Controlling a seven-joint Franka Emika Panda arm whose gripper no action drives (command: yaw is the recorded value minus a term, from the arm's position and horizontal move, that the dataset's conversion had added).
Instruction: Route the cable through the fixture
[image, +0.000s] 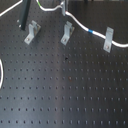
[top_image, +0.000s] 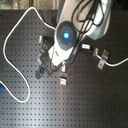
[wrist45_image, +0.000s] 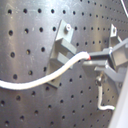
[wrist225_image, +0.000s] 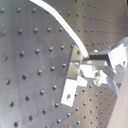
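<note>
In both wrist views the gripper (wrist45_image: 95, 59) was clamped on the cable (wrist45_image: 45, 80), fingers pinching the white cord right where it left the jaws; a small red mark showed on the cord at the pinch point; cable ran from the fingers across the perforated black board (wrist45_image: 20, 30) just in front of a metal bracket (wrist45_image: 62, 42); whether cord touched that bracket, could not tell. In the second wrist view the cable (wrist225_image: 62, 22) went from the fingers down and left across the same kind of bracket (wrist225_image: 74, 75), bracket just beside the grip. In the first exterior view three brackets stood in a row on the board: one at the first exterior view's left (image: 32, 31), a middle one (image: 67, 33), one at the first exterior view's right (image: 108, 41); cable (image: 80, 25) passed close by the middle bracket, carried a blue tape band (image: 90, 31) between middle and right brackets, then reached the right bracket. In the second exterior view the arm (top_image: 65, 37) hid the gripper; cable (top_image: 7, 60) looped wide over the board at the second exterior view's left.
</note>
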